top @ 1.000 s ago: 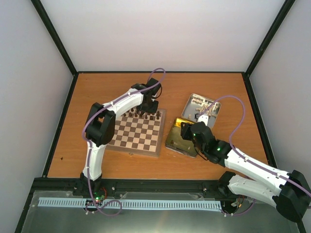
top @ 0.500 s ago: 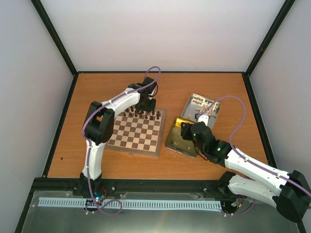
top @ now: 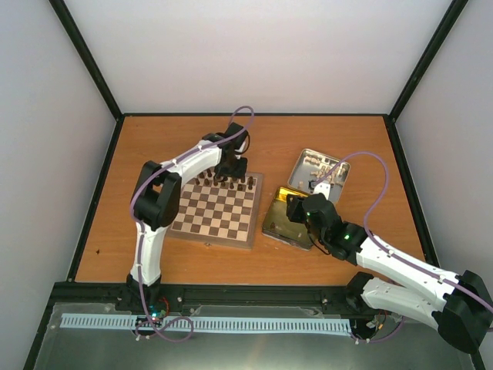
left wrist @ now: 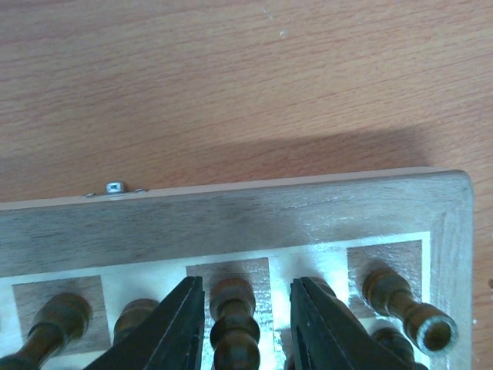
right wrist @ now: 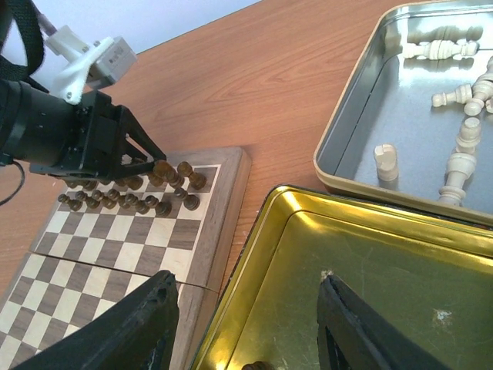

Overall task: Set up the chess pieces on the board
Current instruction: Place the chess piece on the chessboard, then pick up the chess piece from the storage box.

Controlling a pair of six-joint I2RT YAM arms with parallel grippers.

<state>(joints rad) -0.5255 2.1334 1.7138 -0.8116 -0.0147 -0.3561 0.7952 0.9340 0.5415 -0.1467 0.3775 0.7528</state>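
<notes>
1. The left tool (left wrist: pixel 245 285) is positioned low over one edge of the board (left wrist: pixel 231 216) with its jaws apart. One dark piece (left wrist: pixel 231 327) is seen between the fingers, and a gap is visible on the right finger's side.
2. More dark pieces (left wrist: pixel 408 308) are seen on both sides of that tool's fingers, on the outermost squares. Past the fingertips, the pale border, a small metal clasp (left wrist: pixel 115 187) and the bare worktop (left wrist: pixel 231 77) are seen in turn.
3. The right tool (right wrist: pixel 248 281) is poised with its jaws wide apart and nothing between them. A gold-lined tin (right wrist: pixel 385 254) lies directly beneath it.
4. Ahead and to the right of the right tool, a silver tin (right wrist: pixel 416 116) is seen with white pieces (right wrist: pixel 462 131) lying loose in it.
5. Ahead and to its left, the board is seen beside the gold-lined tin, with the dark pieces gathered at the far end.
</notes>
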